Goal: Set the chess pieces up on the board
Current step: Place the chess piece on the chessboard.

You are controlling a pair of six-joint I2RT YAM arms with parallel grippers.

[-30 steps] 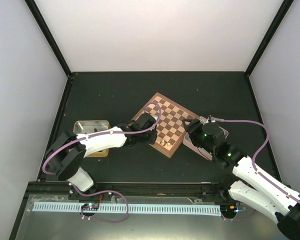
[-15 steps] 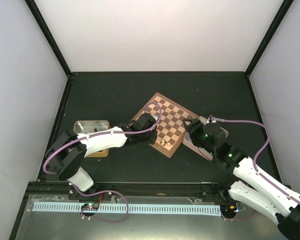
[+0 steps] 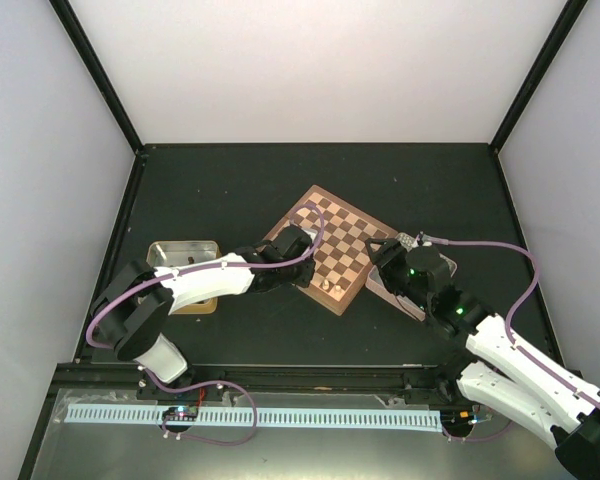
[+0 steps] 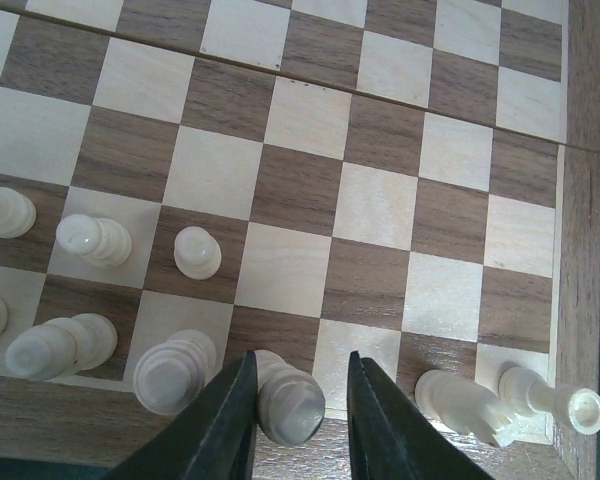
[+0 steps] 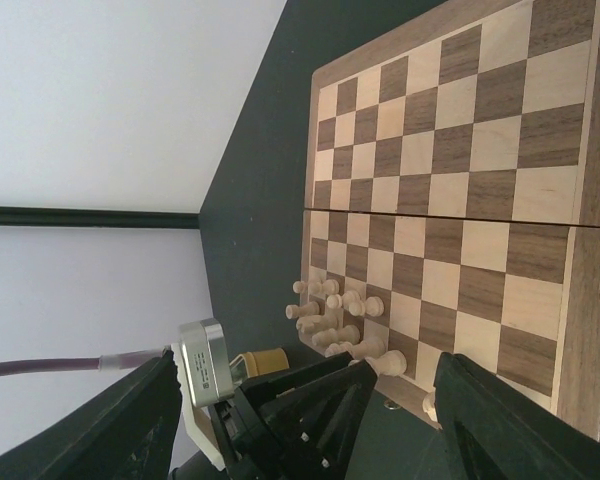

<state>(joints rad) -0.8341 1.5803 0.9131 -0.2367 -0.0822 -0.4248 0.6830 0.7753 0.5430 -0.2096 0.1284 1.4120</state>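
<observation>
The board (image 3: 345, 235) lies turned at an angle mid-table. Several pale chess pieces (image 3: 327, 285) cluster at its left corner. In the left wrist view my left gripper (image 4: 301, 358) stands slightly open around one upright pale piece (image 4: 290, 405) at the board's (image 4: 380, 200) edge. The piece touches the left finger (image 4: 225, 420); a gap shows on the right finger's side. More pale pieces (image 4: 95, 240) stand to the left, and two (image 4: 460, 400) lean by the near corner. My right gripper (image 3: 382, 260) hovers wide open beside the board (image 5: 460, 150), empty.
A metal tray with a yellow rim (image 3: 183, 250) sits left of the board, behind my left arm. A grey tray (image 3: 447, 262) lies under my right arm. Dark table surface surrounds the board, with black frame posts at the back corners.
</observation>
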